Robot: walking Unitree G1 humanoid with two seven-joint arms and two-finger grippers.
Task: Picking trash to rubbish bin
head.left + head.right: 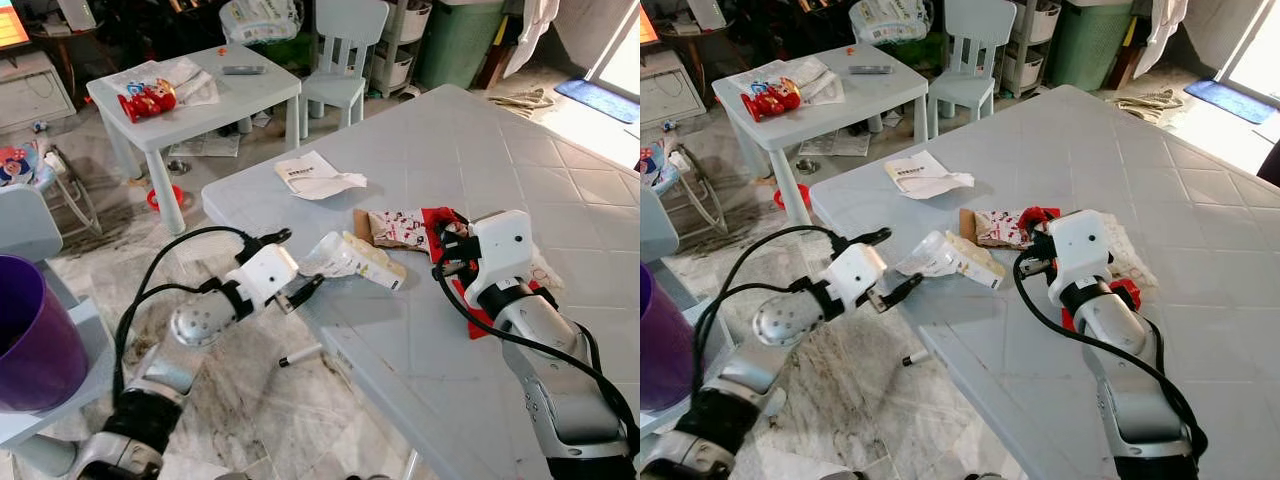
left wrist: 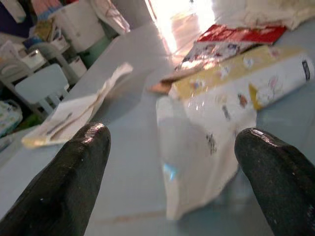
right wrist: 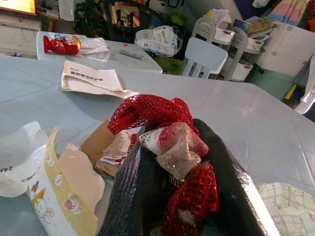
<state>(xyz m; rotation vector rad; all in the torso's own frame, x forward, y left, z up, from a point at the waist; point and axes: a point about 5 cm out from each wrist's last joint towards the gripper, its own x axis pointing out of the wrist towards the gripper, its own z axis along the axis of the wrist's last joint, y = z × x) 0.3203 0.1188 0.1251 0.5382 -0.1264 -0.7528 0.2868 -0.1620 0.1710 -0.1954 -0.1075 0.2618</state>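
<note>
- Large grey table [image 1: 470, 160]: trash lies near the edge on the robot's left side, close to that edge's far corner.
- Left gripper [image 1: 297, 268] hovers just off that edge, fingers [image 2: 74, 182] spread wide, holding nothing. In the left wrist view they bracket the end of a white and yellow wrapper [image 1: 355, 260] without touching it.
- The wrapper lies flat just inside the edge. It carries small cartoon rabbit prints and a dark barcode patch; its lettering is too blurred to read.
- Right gripper [image 1: 450, 245] rests over the table, inboard of the wrapper. Its jaws are closed on a wad of red mesh netting [image 3: 147, 112] mixed with crumpled plastic film.
- A torn brown and white carton scrap [image 1: 395, 228] with red print lies between the wrapper and the right gripper; the text is not legible.
- A folded white paper sheet [image 1: 315, 177] sits nearer the far corner, with black printed lines too small to read.
- Purple bin [image 1: 30, 335] stands on a small chair to the robot's left, well apart from the table.
- Small white table [image 1: 200, 95] beyond holds a red packet [image 1: 148, 100].
- A marker pen [image 1: 300, 355] lies on the floor below the table edge.
</note>
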